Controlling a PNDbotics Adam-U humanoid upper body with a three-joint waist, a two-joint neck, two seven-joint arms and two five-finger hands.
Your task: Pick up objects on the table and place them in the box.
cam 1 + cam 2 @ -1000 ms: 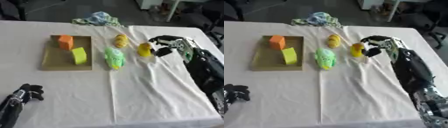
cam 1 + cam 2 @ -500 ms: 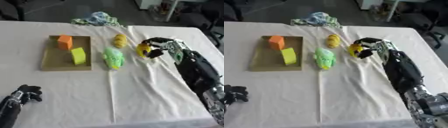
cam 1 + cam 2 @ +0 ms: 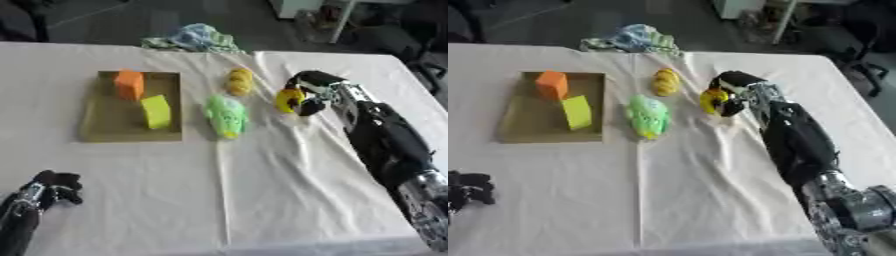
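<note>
A flat brown box [image 3: 105, 120] lies on the table's left side, holding an orange block [image 3: 129, 84] and a yellow-green block [image 3: 157, 111]. To its right a green toy [image 3: 226, 115] lies on the white cloth, and a yellow-orange toy [image 3: 239, 81] sits farther back. My right hand [image 3: 312, 88] is curled round a small yellow object [image 3: 288, 100], right of the green toy. My left hand [image 3: 51, 186] rests at the lower left with its fingers curled, holding nothing.
A crumpled blue-green cloth [image 3: 198, 39] lies at the table's far edge. The white tablecloth [image 3: 262, 190] has a long crease down the middle. Dark chairs and floor lie beyond the far edge.
My right hand has come in leftward over the yellow object and curled its fingers round it. The left hand stays at the lower left.
</note>
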